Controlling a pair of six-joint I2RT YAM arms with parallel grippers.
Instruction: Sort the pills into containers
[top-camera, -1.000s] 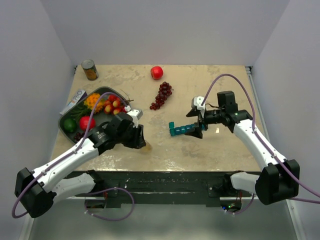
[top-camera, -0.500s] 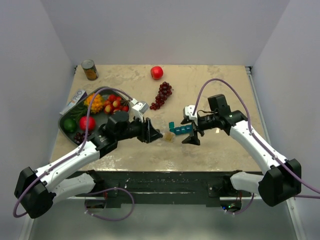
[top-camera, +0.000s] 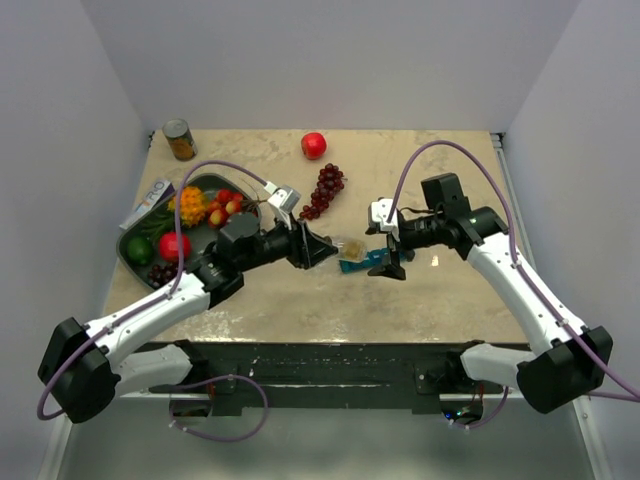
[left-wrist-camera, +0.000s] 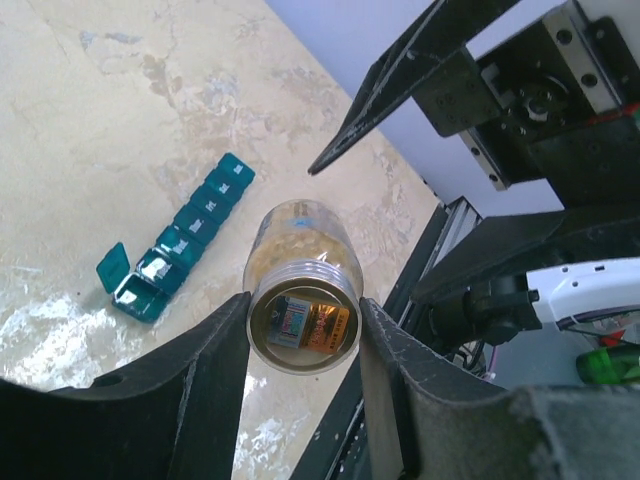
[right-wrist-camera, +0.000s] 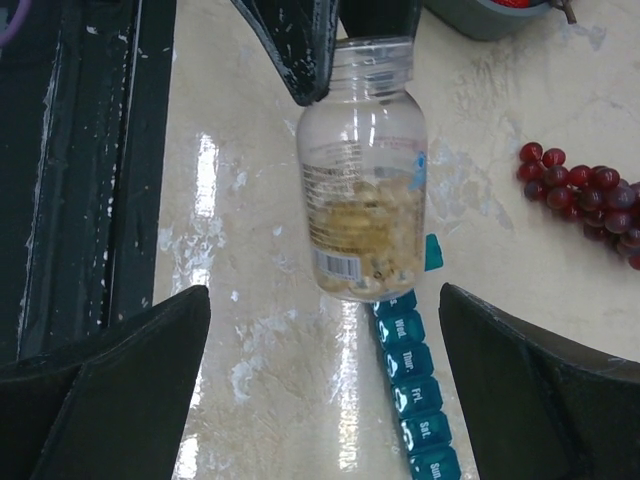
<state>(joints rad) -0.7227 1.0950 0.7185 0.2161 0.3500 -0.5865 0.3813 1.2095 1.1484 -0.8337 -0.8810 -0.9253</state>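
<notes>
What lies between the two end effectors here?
A clear pill bottle, gripped by the left end effector, hanging over the teal pill organiser before the open right end effector; the right wrist view shows it.

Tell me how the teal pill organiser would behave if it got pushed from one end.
The pill organiser looks like thin rigid plastic, so probably light and stiff. Lying flat on the glossy table, it would likely slide or swivel rather than tip. Its one raised end lid could flap shut or snag.
</notes>
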